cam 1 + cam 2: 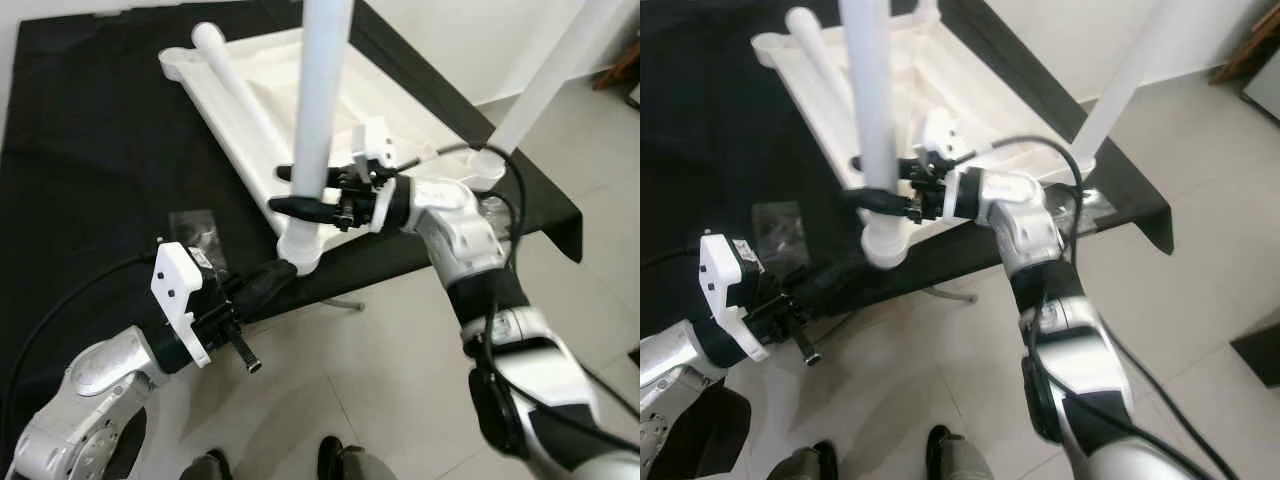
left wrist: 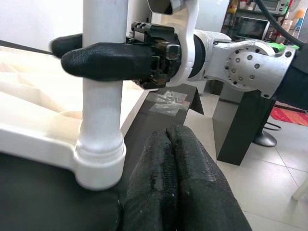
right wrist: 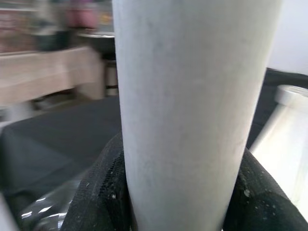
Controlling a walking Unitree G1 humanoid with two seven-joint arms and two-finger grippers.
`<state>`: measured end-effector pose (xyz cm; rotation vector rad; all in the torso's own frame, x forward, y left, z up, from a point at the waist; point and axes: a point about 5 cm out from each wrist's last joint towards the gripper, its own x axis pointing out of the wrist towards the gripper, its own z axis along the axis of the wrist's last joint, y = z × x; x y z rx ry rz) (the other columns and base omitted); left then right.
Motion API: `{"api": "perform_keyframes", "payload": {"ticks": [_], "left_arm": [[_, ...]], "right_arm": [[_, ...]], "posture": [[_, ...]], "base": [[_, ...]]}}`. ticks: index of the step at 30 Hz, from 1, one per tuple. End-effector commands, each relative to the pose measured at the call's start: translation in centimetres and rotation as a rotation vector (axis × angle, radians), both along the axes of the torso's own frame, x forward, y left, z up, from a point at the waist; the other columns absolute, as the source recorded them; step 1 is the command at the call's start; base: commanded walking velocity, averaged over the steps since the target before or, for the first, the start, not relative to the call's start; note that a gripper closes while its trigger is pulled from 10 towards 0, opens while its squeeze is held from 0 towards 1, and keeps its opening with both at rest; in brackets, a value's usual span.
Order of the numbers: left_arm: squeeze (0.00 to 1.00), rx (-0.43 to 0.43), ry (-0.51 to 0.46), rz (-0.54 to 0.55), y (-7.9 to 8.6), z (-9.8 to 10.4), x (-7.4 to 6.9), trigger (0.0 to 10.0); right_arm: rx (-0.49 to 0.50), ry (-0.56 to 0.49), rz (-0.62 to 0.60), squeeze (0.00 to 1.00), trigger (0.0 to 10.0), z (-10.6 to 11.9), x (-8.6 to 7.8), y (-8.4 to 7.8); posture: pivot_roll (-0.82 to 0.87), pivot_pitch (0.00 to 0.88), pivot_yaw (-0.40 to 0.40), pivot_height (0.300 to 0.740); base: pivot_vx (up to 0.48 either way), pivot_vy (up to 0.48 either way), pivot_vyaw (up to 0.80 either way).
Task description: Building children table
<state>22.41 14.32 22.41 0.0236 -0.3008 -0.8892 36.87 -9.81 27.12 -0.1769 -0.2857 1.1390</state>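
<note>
Left eye view shows a white children's table top lying upside down on a black-covered counter, its near corner at the counter's front edge. An upright white table leg stands in the socket at that corner, and another leg rises at 2 o'clock from the far right corner. A third leg lies flat along the top at 11 o'clock. The right gripper has its fingers clamped around the upright leg just above the socket. The left gripper sits at 7 o'clock of the socket, fingers pressed together and holding nothing, tips just beside the socket's base. A clear plastic bag, contents too small to tell, lies on the counter at 9 o'clock of the socket.

My judgement: the step in hand is seating this leg. Next it likely needs pressing or twisting down while staying vertical, the left gripper bracing the top, before the lying leg is taken.
</note>
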Motion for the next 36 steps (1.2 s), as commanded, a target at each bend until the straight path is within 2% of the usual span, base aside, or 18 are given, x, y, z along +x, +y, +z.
{"api": "perform_keyframes", "payload": {"ticks": [1, 2, 3, 5, 8, 11, 15, 16, 17, 18, 19, 24, 25, 26, 27, 29, 31, 36], "left_arm": [[0.0, -0.006, 0.0, -0.018, -0.1, 0.0, -0.5, 10.0], [0.0, -0.002, 0.007, -0.023, 0.0, 0.0, -0.5, 10.0], [0.0, -0.002, 0.007, -0.023, 0.0, 0.0, -0.5, 10.0], [0.0, 0.0, 0.01, -0.031, -0.1, -0.1, -0.5, 10.0], [0.0, 0.001, 0.01, -0.035, -0.2, -0.1, -0.4, 10.0], [0.0, 0.001, 0.007, -0.032, -0.2, -0.1, -0.4, 10.0], [0.0, 0.001, 0.005, -0.025, -0.1, 0.0, -0.4, 10.0], [0.0, 0.001, 0.005, -0.026, -0.1, 0.0, -0.4, 10.0], [0.0, 0.0, 0.004, -0.028, -0.2, -0.1, -0.3, 10.0], [0.0, 0.0, 0.004, -0.028, -0.2, -0.1, -0.3, 10.0], [0.0, -0.001, 0.004, -0.029, -0.3, -0.1, -0.3, 10.0], [0.0, -0.003, 0.003, -0.031, -0.4, -0.1, -0.2, 10.0], [0.0, -0.003, 0.002, -0.03, -0.4, -0.1, -0.2, 10.0], [0.0, -0.004, 0.0, -0.028, -0.4, -0.1, -0.2, 10.0], [0.0, -0.003, -0.002, -0.025, -0.3, -0.1, -0.2, 10.0], [0.0, -0.003, -0.002, -0.025, -0.3, -0.1, -0.2, 10.0], [0.0, -0.003, -0.006, -0.021, -0.3, 0.0, -0.1, 10.0], [0.0, -0.005, -0.007, -0.021, -0.3, 0.0, -0.1, 10.0]], "right_arm": [[-0.016, 0.11, -0.388, 0.0, 0.0, -4.8, -0.5, -0.5], [0.014, 0.152, -0.712, 0.0, 0.0, -8.0, -3.2, 0.6], [0.014, 0.152, -0.712, 0.0, 0.0, -8.0, -3.2, 0.6], [0.02, 0.197, -0.701, 0.0, 0.0, -9.4, -4.9, 2.9], [0.015, 0.185, -0.655, 0.0, 0.0, -9.3, -4.9, 4.1], [0.016, 0.15, -0.647, 0.0, 0.0, -8.4, -4.0, 4.5], [0.021, 0.141, -0.726, 0.0, 0.0, -7.4, -3.4, 3.9], [0.021, 0.133, -0.749, 0.0, 10.0, -7.1, -3.3, 3.6], [0.019, 0.114, -0.766, 0.24, 10.0, -6.5, -3.2, 3.2], [0.019, 0.114, -0.766, 0.24, 10.0, -6.5, -3.2, 3.2], [0.026, 0.115, -0.767, 1.0, 10.0, -6.2, -2.9, 2.9], [0.039, 0.109, -0.725, 1.0, 10.0, -5.1, -2.1, 2.5], [0.054, 0.091, -0.693, 1.0, 10.0, -4.5, -1.8, 2.3], [0.078, 0.056, -0.584, 1.0, 10.0, -3.2, -1.3, 2.3], [0.089, 0.047, -0.486, 0.0, 10.0, -2.4, -1.3, 2.4], [0.089, 0.047, -0.486, 0.0, 10.0, -2.4, -1.3, 2.4], [0.055, 0.003, -0.267, 0.0, 10.0, -1.1, -1.6, 2.2], [0.008, -0.023, -0.143, 0.0, 10.0, -0.6, -2.0, 2.1]], "posture": [[0.05, 0.303, -0.106, 0.74], [0.05, 0.308, -0.098, 0.74], [0.05, 0.308, -0.098, 0.74], [0.05, 0.308, -0.098, 0.74], [0.06, 0.297, -0.099, 0.74], [0.06, 0.294, -0.103, 0.74], [0.06, 0.294, -0.103, 0.74], [0.06, 0.29, -0.101, 0.74], [0.06, 0.287, -0.1, 0.74], [0.06, 0.287, -0.1, 0.74], [0.06, 0.286, -0.101, 0.74], [0.06, 0.282, -0.104, 0.74], [0.06, 0.279, -0.105, 0.74], [0.06, 0.277, -0.106, 0.74], [0.06, 0.273, -0.108, 0.74], [0.06, 0.273, -0.108, 0.74], [0.07, 0.271, -0.109, 0.74], [0.07, 0.271, -0.109, 0.74]], "base": [[0.0, 0.0, 0.0], [0.0, 0.0, 0.0], [0.0, 0.0, 0.0], [0.0, 0.0, 0.0], [0.0, 0.0, 0.0], [0.0, 0.0, 0.0], [0.0, 0.0, 0.0], [0.0, 0.0, 0.0], [0.0, 0.0, 0.0], [0.0, 0.0, 0.0], [0.0, 0.0, 0.0], [0.0, 0.0, 0.0], [0.0, 0.0, 0.0], [0.0, 0.0, 0.0], [0.0, 0.0, 0.0], [0.0, 0.0, 0.0], [0.0, 0.0, 0.0], [0.0, 0.0, 0.0]]}}
